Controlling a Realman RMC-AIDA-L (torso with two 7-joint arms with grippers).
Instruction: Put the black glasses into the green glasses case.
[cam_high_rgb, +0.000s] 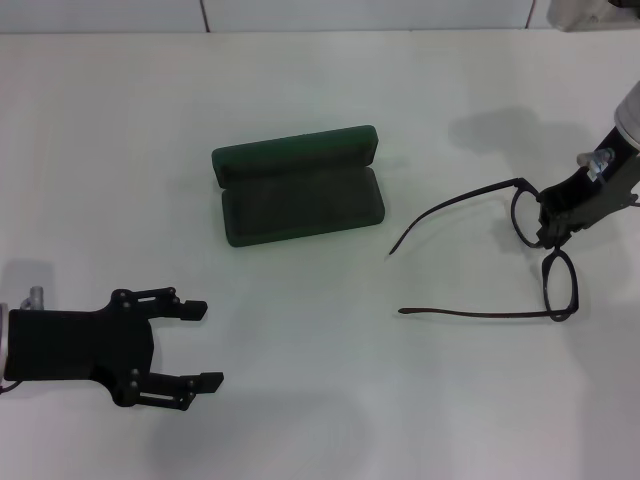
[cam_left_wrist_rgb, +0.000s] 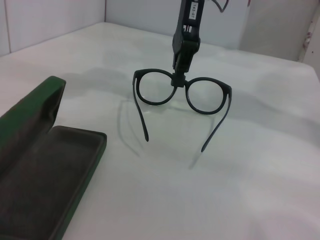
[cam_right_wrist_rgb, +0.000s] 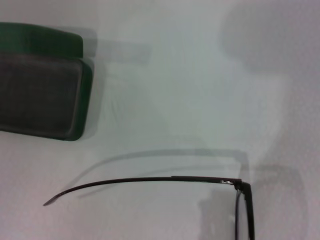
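The green glasses case (cam_high_rgb: 300, 205) lies open at the table's middle, its lid (cam_high_rgb: 295, 150) folded back on the far side and its dark lining bare. To its right, my right gripper (cam_high_rgb: 548, 232) is shut on the bridge of the black glasses (cam_high_rgb: 470, 314). Both temple arms are unfolded and point toward the case. In the left wrist view the right gripper (cam_left_wrist_rgb: 178, 80) comes down from above onto the glasses (cam_left_wrist_rgb: 216, 131), which cast shadows below them and seem slightly off the table, beside the case (cam_left_wrist_rgb: 45, 165). My left gripper (cam_high_rgb: 200, 345) rests open at the near left.
The surface is a plain white table (cam_high_rgb: 330, 400) with a wall along its far edge. The right wrist view shows one temple arm (cam_right_wrist_rgb: 150, 179) and the case's end (cam_right_wrist_rgb: 37, 95).
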